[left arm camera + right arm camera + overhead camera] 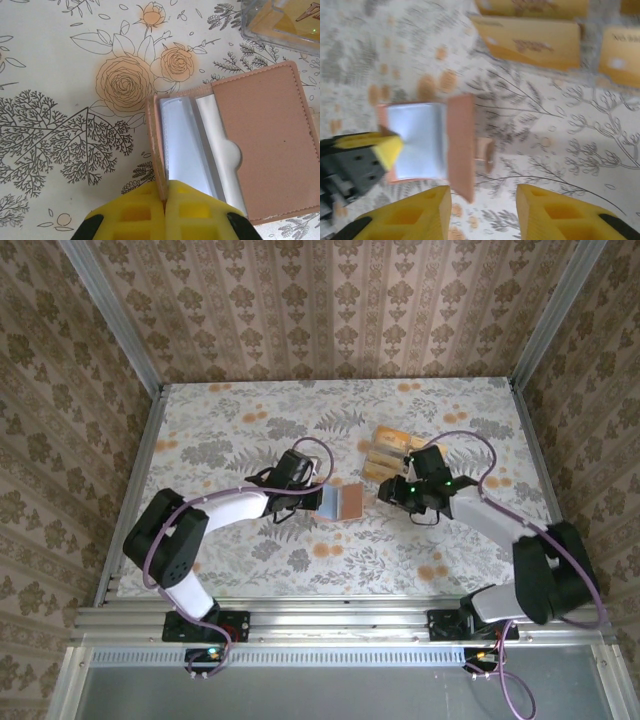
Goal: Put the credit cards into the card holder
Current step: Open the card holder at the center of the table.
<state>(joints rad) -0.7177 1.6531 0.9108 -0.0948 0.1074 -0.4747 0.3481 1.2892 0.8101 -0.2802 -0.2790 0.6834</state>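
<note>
The reddish-brown card holder [347, 502] lies open at mid-table, its grey inner pockets [187, 145] showing. My left gripper [165, 194] is shut on the edge of the holder's left flap, which stands raised, and it reaches in from the left [316, 499]. Just right of the holder, my right gripper [389, 494] is open with nothing between its fingers [482, 200]. The holder's right flap [460, 142] lies ahead of its left finger. Several tan-yellow credit cards [385, 453] sit behind the right gripper, showing large in the right wrist view [535, 42].
The cards rest in a clear plastic tray [260, 35] just beyond the holder's far corner. The floral tablecloth [230, 430] stretches bare to the left and back. Patterned walls enclose three sides, with metal rails [140, 480] along the table edges.
</note>
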